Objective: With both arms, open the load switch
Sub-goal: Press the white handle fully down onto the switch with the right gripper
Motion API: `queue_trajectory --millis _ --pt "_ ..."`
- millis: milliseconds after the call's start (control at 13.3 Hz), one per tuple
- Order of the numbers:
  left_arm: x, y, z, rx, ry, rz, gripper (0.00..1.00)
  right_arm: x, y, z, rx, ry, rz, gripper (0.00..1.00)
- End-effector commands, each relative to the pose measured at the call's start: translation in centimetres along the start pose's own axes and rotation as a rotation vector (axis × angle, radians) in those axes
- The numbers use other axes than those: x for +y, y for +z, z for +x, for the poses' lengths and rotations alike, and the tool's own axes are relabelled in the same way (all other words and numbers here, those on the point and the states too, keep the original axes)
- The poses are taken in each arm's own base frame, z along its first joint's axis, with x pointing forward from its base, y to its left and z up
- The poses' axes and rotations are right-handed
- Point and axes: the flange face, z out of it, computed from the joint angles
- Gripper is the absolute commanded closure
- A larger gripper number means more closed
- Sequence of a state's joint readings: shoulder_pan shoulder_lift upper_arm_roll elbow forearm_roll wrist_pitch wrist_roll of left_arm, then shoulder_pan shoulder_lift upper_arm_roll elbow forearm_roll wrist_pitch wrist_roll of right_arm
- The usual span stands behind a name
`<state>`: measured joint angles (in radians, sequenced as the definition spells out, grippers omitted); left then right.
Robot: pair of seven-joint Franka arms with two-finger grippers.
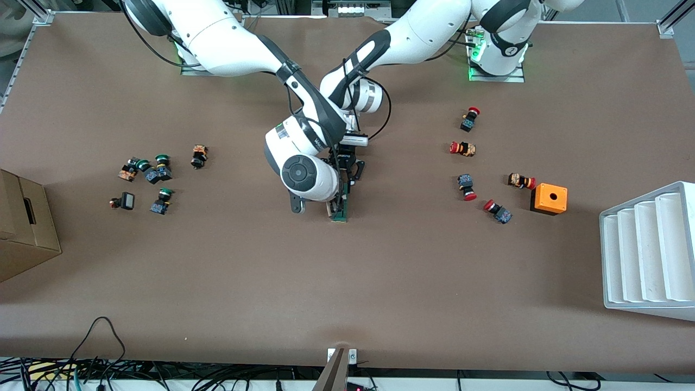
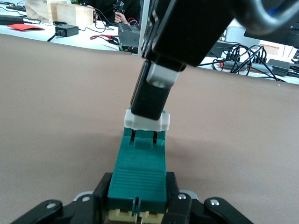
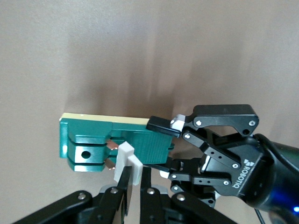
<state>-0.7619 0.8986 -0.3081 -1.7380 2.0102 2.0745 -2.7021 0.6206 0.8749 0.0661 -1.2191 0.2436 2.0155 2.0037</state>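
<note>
Front view: two arms meet over the load switch, tab partly lifted

Front view first, from the edge closest to the camera: bare brown counter (image 1: 347,282) until mid-surface, where the load switch (image 1: 340,209) sits under both arms. It looks lifted just off the counter, though I can't be sure. The right tool (image 1: 337,202) comes down on it from the arm based at the view's left. The left tool (image 1: 347,174) grips the switch's end farther from the camera.

Over to the left wrist view: the left tool (image 2: 136,205) is clamped hard on the green body of the switch (image 2: 139,168), fingers (image 2: 100,193) pressed to both sides. At the other end, the white tab (image 2: 146,120) stands raised off the body with two dark pins showing beneath it, and the right tool's finger sits on top of it.

Right wrist view agrees: white tab (image 3: 127,161) pinched between the right tool's nearly closed fingers, and copper contacts exposed in the green block (image 3: 107,140).

My read: the pull is well under way, with the tab apparently drawn partly out. What's left is getting it fully clear, then letting go.

Farther out, red-capped buttons and an orange cube (image 1: 549,199) lie toward the left arm's end, green-capped ones toward the right's.
</note>
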Motion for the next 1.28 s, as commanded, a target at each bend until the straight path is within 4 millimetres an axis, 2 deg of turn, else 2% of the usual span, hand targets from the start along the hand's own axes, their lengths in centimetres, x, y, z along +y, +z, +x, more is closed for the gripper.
queue_trajectory --millis 0,1201 --pt "0.7 0.4 0.1 0.012 -0.033 -0.02 0.57 1.3 0.1 -0.4 0.013 -0.014 -0.015 0.86" --pt "0.6 0.4 0.0 0.011 -0.031 -0.019 0.57 1.7 3.1 0.5 0.052 -0.026 0.002 0.86"
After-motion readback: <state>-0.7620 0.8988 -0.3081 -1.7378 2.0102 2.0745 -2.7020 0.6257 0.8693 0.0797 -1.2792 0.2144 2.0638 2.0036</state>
